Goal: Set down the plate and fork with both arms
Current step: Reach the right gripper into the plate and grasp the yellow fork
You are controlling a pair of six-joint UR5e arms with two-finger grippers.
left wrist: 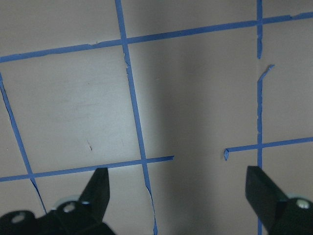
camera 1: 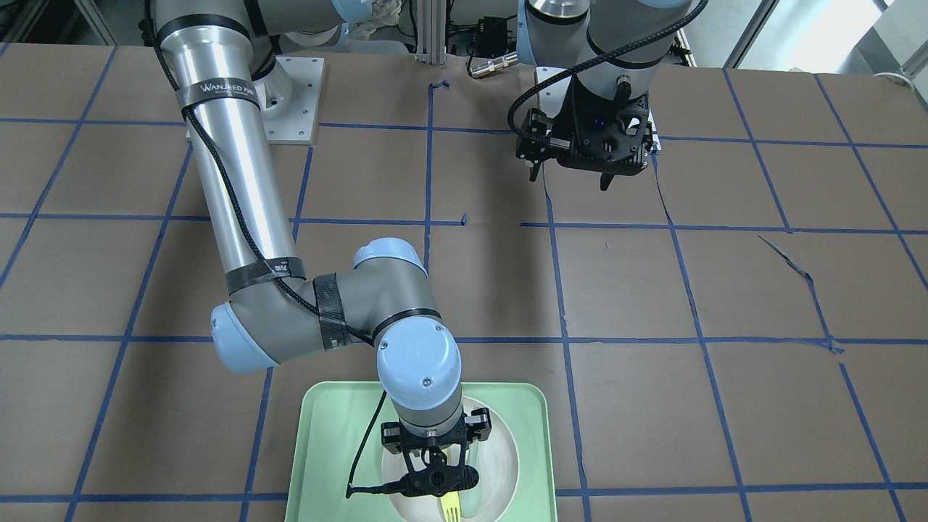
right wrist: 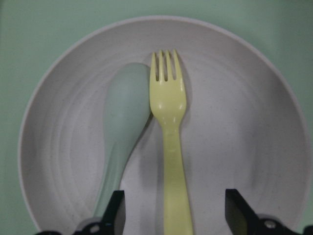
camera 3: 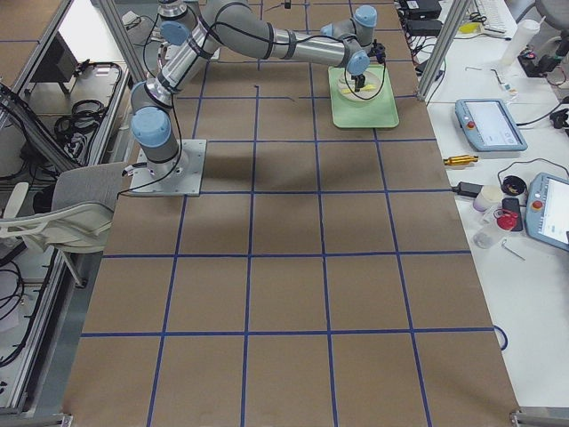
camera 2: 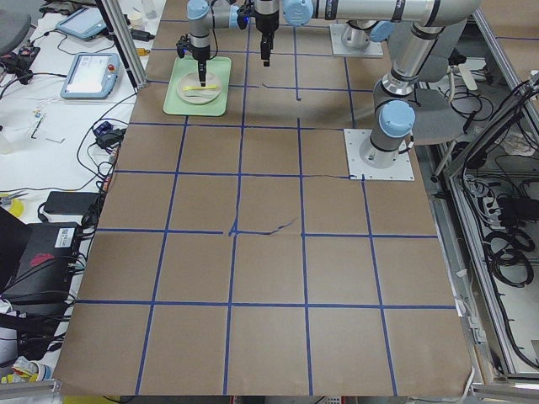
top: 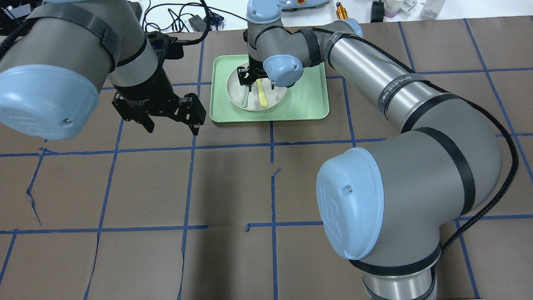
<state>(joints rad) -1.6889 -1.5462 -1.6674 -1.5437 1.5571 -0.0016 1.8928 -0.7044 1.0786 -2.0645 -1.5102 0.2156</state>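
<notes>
Right wrist: right gripper (right wrist: pixel 177 215) spread wide above fork (right wrist: pixel 168 142), laid in plate (right wrist: pixel 244 122), touching spoon (right wrist: pixel 122 142). Handle to be straddled squarely, spoon left out. Overhead: plate seated in tray (top: pixel 308 100); left gripper (top: pixel 171 127) parked off-tray, jaws wide too. Clearance above fork unclear tbh.

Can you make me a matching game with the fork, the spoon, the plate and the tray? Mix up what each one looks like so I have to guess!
Things:
1. fork
2. spoon
3. plate
4. tray

Looks:
A. mint green and rectangular
B. round and white
C. yellow, with short tines
D. pale grey-green, with a rounded end

Pairs: 1-C, 2-D, 3-B, 4-A
</notes>
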